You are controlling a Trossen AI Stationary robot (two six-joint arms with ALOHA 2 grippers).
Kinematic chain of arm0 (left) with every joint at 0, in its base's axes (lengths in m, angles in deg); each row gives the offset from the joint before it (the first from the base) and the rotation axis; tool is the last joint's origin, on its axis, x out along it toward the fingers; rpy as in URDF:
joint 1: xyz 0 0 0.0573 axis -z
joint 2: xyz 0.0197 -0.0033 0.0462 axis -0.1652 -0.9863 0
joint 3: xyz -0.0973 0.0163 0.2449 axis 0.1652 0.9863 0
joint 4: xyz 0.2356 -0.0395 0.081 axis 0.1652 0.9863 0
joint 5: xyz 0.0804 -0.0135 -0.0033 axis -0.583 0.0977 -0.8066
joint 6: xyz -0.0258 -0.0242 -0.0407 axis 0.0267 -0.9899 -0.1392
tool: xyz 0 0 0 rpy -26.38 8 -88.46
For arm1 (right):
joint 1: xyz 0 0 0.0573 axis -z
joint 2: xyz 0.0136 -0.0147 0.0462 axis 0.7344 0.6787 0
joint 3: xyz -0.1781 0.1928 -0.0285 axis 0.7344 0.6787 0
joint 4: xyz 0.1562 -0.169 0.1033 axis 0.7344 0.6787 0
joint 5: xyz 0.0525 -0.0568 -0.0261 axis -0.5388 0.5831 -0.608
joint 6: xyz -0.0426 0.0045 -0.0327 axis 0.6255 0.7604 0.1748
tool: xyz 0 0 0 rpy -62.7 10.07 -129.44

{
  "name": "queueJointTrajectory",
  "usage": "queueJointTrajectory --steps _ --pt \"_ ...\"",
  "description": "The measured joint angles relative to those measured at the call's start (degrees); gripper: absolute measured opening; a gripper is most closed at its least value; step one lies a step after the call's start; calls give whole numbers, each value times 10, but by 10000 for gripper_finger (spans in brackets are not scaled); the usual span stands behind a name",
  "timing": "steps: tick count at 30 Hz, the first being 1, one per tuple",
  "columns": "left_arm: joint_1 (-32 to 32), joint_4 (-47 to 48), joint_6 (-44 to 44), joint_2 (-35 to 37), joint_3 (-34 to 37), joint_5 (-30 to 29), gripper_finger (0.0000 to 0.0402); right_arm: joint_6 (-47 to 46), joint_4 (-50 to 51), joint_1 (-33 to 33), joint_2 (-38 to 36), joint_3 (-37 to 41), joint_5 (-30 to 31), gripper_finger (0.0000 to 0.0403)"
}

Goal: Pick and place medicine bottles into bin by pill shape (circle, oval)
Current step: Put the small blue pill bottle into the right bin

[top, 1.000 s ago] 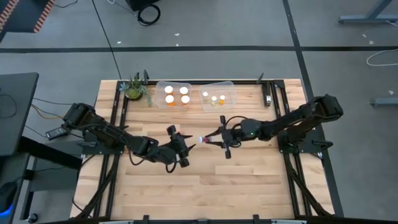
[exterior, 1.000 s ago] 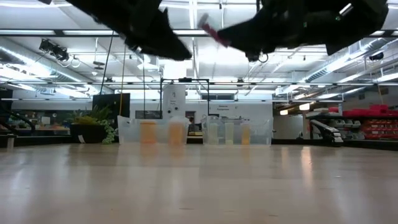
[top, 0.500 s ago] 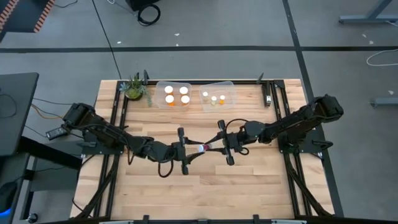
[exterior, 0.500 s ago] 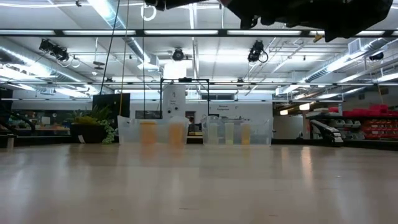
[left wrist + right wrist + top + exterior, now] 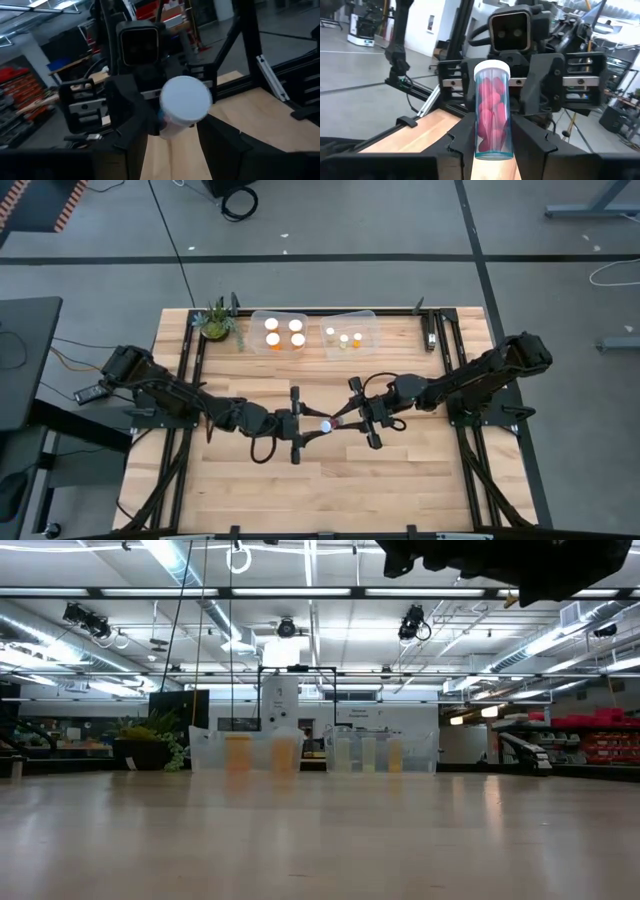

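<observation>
Above the middle of the table, a clear medicine bottle with pink pills and a white cap hangs steeply tilted between my two grippers. My right gripper is shut on it, and the cap points up and toward my left gripper. The left gripper faces it level from the table's left, with one finger on each side of the cap end. More medicine bottles stand in two clear bins at the far edge: orange ones with white caps in the left bin, smaller ones in the right bin. My right gripper pinches the bottle's clear body near its base end between its two fingers. The fingers come level from the table's right and lie across the bottle. The bottle is lifted clear of the table, tilted, cap up and toward the table's left. My left gripper's fingers flank the cap; I cannot tell whether they touch it.
A small potted plant stands left of the bins at the far edge. Black frame rails run along the table's left and right sides. Bare wood lies between the grippers and the near edge.
Both grippers have risen and tipped up to level. My left gripper has swung round and now faces the right one head-on. The bottle, still in my right gripper, has come a little toward the near edge and turned its cap toward the left gripper.
</observation>
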Motion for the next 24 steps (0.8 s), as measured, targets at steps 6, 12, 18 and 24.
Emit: queueJointTrajectory --steps 6,12,18,24 --pt "-14 -6 4 -7 0 20 183 0 0 0 0 0 -1 121" --pt "-18 -34 30 -22 0 47 186 2 -3 -1 0 0 -11 121" --pt "-13 -52 48 -26 0 62 171 4 -1 0 0 0 -22 121" --pt "-1 -58 79 -26 0 58 165 4 0 0 0 0 -22 121"
